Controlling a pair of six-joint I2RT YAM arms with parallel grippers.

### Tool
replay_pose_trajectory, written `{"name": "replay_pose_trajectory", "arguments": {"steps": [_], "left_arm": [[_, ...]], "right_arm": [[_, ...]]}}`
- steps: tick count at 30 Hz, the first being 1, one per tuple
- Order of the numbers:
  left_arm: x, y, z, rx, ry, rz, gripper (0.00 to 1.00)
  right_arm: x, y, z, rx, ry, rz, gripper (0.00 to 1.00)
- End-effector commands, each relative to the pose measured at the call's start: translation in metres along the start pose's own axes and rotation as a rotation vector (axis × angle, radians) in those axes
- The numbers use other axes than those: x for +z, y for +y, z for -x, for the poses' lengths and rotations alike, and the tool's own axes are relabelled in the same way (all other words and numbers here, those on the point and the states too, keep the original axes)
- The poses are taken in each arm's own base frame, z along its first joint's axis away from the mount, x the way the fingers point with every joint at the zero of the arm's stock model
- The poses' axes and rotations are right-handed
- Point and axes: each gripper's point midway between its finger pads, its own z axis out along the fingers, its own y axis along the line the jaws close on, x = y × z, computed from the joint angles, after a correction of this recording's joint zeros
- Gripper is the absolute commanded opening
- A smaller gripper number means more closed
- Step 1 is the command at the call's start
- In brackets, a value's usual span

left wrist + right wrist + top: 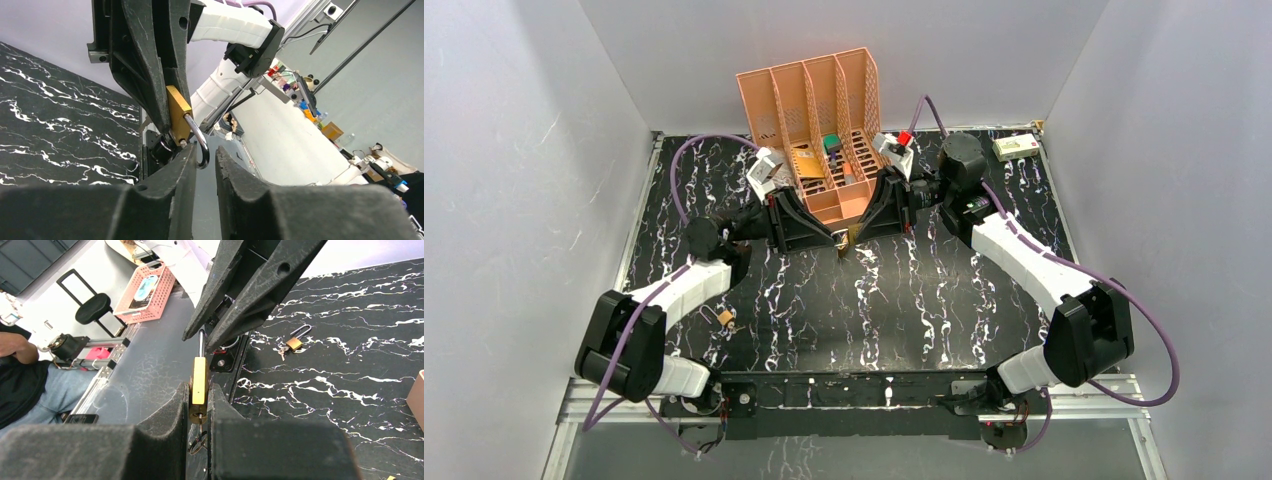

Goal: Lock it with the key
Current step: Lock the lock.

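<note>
A brass padlock (pixel 199 382) stands on edge between my right gripper (pixel 199 388)'s fingers, which are shut on its body. The key (pixel 200 420) sticks in its keyhole, a wire ring (pixel 197 442) hanging from it. In the left wrist view the same padlock (pixel 178 112) shows with its steel shackle (pixel 199 142) curving down between the tips of my left gripper (pixel 205 151). That gripper's jaws stand narrowly apart around the shackle's bend, with a thin gap on one side. From above, both grippers meet at the padlock (pixel 845 243), in front of the organizer.
An orange desk organizer (pixel 814 120) with small items stands just behind the grippers. A second small padlock (pixel 724 318) lies on the black marbled table near the left arm; it shows as a padlock (pixel 294 343) in the right wrist view. A small box (pixel 1016 147) sits far right.
</note>
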Motion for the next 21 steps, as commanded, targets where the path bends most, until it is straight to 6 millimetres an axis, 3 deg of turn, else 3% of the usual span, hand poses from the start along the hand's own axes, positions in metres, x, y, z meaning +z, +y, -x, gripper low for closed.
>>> {"name": "replay_pose_trajectory", "arguments": {"steps": [1, 4, 21], "left_arm": [[0.005, -0.036, 0.013, 0.266, -0.026, -0.120, 0.13], [0.005, -0.035, 0.012, 0.262, -0.029, -0.117, 0.00], [0.007, -0.015, 0.010, 0.229, -0.045, -0.097, 0.00]], "right_arm": [[0.001, 0.003, 0.009, -0.055, -0.003, 0.006, 0.00], [0.001, 0.002, 0.008, -0.053, -0.003, 0.006, 0.00], [0.004, -0.001, 0.007, -0.044, -0.005, 0.003, 0.00]]}}
